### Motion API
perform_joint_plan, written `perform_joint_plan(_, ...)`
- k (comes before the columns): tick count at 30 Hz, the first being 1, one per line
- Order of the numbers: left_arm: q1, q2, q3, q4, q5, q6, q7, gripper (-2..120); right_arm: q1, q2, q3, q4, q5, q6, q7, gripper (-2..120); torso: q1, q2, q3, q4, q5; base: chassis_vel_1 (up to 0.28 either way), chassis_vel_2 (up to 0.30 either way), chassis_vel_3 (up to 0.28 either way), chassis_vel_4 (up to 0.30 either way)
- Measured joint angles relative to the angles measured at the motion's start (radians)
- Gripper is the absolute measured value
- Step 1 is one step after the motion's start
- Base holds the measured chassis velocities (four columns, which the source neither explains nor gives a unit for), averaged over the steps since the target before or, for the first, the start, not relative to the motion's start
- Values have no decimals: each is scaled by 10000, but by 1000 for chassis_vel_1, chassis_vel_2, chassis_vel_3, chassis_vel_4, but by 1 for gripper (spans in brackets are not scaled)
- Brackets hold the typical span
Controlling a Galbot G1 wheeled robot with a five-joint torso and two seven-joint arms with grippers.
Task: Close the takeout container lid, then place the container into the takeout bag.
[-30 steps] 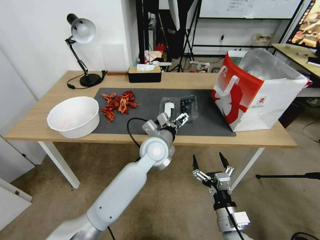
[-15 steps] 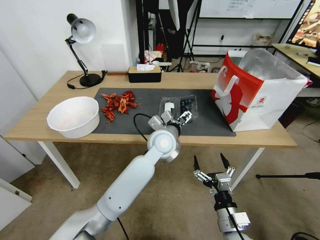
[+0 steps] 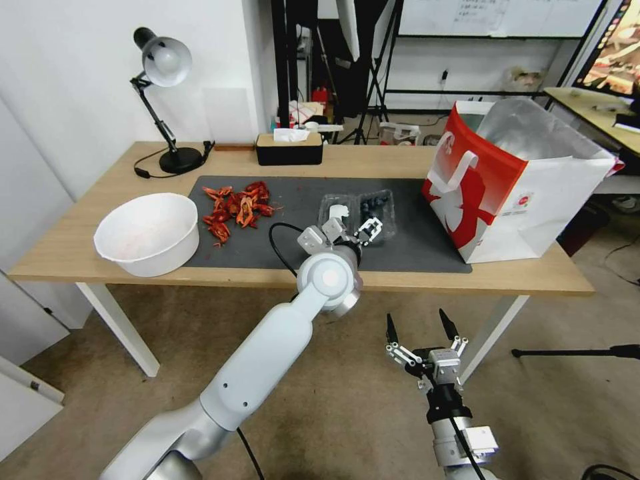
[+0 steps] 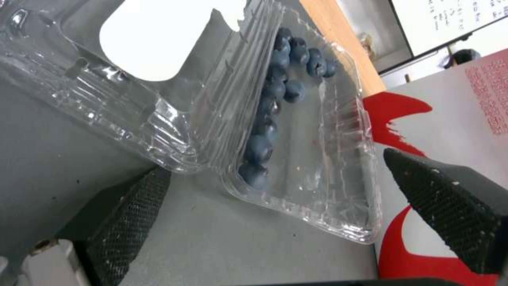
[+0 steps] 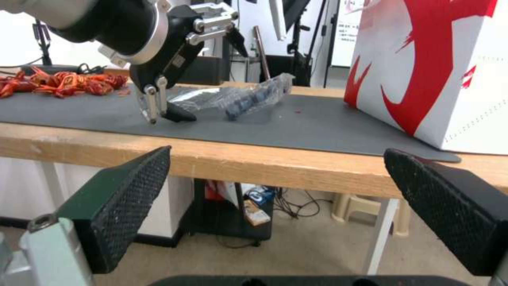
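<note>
Clear plastic container point(image 3: 375, 210) lies open on the dark mat point(image 3: 293, 200), lid point(image 3: 337, 212) folded flat beside the berries. Over the last second the left gripper point(image 3: 352, 233) has shifted slightly at the box's near end, fingers spread wide, one by the lid corner. Closing has not begun. The red-and-white bag point(image 3: 520, 180) stands to the right. The right gripper point(image 3: 421, 327) is held open in front of the table.

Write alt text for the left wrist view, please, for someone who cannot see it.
An open clear plastic clamshell container of dark blueberries lies on a grey mat, its white-labelled lid folded back. The left gripper is open just short of it, red-and-white paper bag behind.
</note>
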Motion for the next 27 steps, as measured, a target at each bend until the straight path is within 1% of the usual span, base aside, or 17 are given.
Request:
perform_joint_plan(9, 23, -56, -65, 33, 15, -143, 15, 100, -47, 27, -25, -53, -26, 79, -1, 100, 0, 0, 0, 0, 0, 0, 0, 0, 0)
perform_joint_plan(13, 69, -79, -159, 36, 30, -329, 107, 100, -69, 43, -29, -76, -64, 107, -1, 100, 1, 0, 0, 0, 0, 0, 0, 0, 0)
perform_joint_plan(17, 190, -36, -292, -30, 57, -675, 430, 100, -101, 100, -62, -144, -147, 165, -10, 100, 1, 0, 0, -1, 1, 0, 0, 0, 0)
perform_joint_plan(18, 190, -36, -292, -30, 57, -675, 430, 100, -101, 100, -62, -144, -147, 165, -10, 100, 1, 0, 0, -1, 1, 0, 0, 0, 0)
perform_joint_plan(20, 260, 16, -312, -114, 113, -774, 625, 100, -106, 121, -79, -158, -176, 174, -13, 100, 0, -1, 0, 0, 0, 0, 0, 0, 0)
perform_joint_plan(21, 332, 66, -310, -178, 263, -868, 857, 100, -109, 136, -97, -174, -202, 180, -18, 100, 1, -1, 0, 0, 0, 0, 0, 0, 0)
perform_joint_plan(22, 332, 66, -310, -178, 263, -868, 857, 100, -109, 136, -97, -174, -202, 180, -18, 100, 1, -1, 0, 0, 0, 0, 0, 0, 0)
perform_joint_plan(24, 437, 144, -239, -265, 613, -983, 1243, 100, -116, 155, -119, -191, -237, 189, -23, 100, 1, -1, 0, 0, 0, 0, 0, 0, 0)
perform_joint_plan(25, 437, 144, -239, -265, 613, -983, 1243, 100, -116, 155, -119, -191, -237, 189, -23, 100, 1, -1, 0, 0, 0, 0, 0, 0, 0)
perform_joint_plan(26, 472, 170, -205, -298, 729, -1008, 1378, 100, -121, 161, -125, -195, -249, 192, -24, 100, 0, -1, 1, 0, 0, 0, 0, 0, 0)
perform_joint_plan(27, 537, 215, -141, -341, 994, -1054, 1632, 100, -132, 169, -138, -198, -271, 198, -25, 100, 0, 0, 0, 0, 0, 0, 0, 0, 0)
